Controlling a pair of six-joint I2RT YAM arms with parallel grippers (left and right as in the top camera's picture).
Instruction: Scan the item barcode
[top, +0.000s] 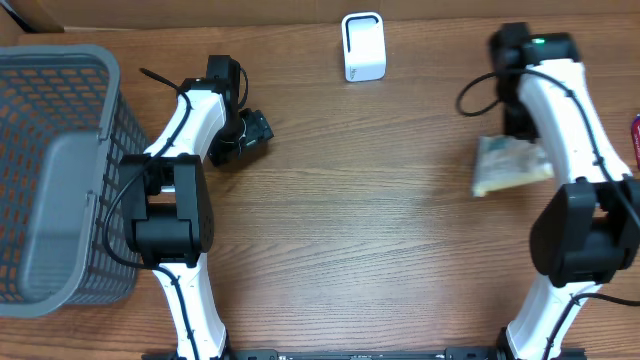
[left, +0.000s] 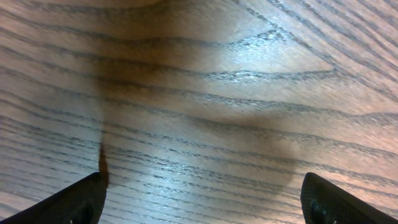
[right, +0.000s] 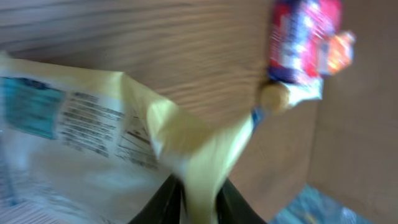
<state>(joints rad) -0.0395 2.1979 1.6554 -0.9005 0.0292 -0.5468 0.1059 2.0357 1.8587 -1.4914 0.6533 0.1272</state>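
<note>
From overhead, the right gripper hangs over the right side of the table. It pinches a pale packet by its far edge, apparently so the packet can be carried to the white scanner. The scanner stands at the middle of the far edge, well apart to the packet's left. The packet's long axis runs roughly along the far edge, its left end dipping slightly toward the near edge; which face bears the barcode cannot be told. The left gripper sits near the grey basket at the left edge, probably kept out of the way. The left wrist view shows its fingers spread wide with only bare wood between them. The right wrist view, blurred, shows the packet's yellow film nipped between the dark fingers and a printed panel turned to the camera. A red packet lies beyond, toward the right edge.
</note>
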